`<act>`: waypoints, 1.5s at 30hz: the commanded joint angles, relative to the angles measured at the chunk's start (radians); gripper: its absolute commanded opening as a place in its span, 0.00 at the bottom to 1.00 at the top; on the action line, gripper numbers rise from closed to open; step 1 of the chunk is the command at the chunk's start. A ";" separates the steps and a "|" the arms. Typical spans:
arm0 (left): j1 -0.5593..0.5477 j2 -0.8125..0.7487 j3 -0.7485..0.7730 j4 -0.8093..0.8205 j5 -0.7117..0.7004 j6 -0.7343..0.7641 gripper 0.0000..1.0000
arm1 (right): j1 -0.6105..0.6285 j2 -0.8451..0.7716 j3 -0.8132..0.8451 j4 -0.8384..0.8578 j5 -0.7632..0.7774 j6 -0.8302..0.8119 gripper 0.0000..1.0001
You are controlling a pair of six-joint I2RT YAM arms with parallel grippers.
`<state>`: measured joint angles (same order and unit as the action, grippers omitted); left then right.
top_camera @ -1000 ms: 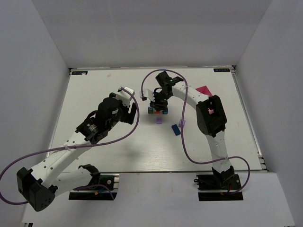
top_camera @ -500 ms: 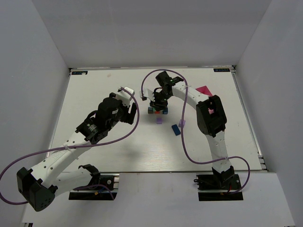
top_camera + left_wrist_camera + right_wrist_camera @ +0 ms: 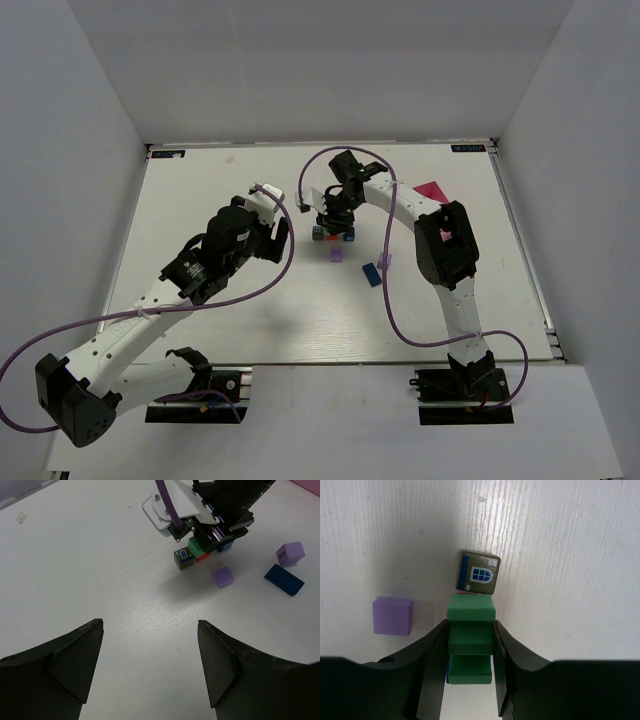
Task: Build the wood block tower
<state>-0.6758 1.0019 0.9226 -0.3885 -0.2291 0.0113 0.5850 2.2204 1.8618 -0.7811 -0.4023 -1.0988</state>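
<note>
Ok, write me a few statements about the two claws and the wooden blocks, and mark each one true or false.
1. The right claw is shut on a green wooden block. True.
2. The left claw grips a block. False: it is open and empty, above the white table.
3. An olive wooden cube with a painted blue window sits right beside the green wooden block. True.
4. The dark blue rectangular wooden block is stacked on the green wooden block. False: it lies on the table, off to one side.
</note>
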 commanded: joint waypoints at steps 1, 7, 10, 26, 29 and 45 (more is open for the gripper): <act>0.007 -0.028 -0.007 0.004 -0.007 0.006 0.86 | 0.010 -0.015 -0.004 0.022 -0.023 0.011 0.41; 0.007 -0.028 -0.007 0.004 -0.007 0.006 0.86 | 0.010 -0.013 -0.001 0.022 -0.021 0.016 0.41; 0.007 -0.028 -0.007 0.004 -0.007 0.006 0.86 | 0.013 -0.010 0.000 0.023 -0.021 0.019 0.41; 0.007 -0.028 -0.007 0.004 -0.007 0.006 0.86 | 0.012 -0.010 0.002 0.025 -0.024 0.022 0.41; 0.007 -0.028 -0.007 0.004 -0.007 0.006 0.86 | 0.012 -0.007 0.002 0.025 -0.021 0.024 0.41; 0.007 -0.028 -0.007 0.004 -0.007 0.006 0.86 | 0.015 -0.022 -0.029 0.068 -0.006 0.043 0.68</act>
<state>-0.6758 1.0019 0.9226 -0.3889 -0.2287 0.0113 0.5915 2.2204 1.8423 -0.7391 -0.3973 -1.0687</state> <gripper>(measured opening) 0.859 0.666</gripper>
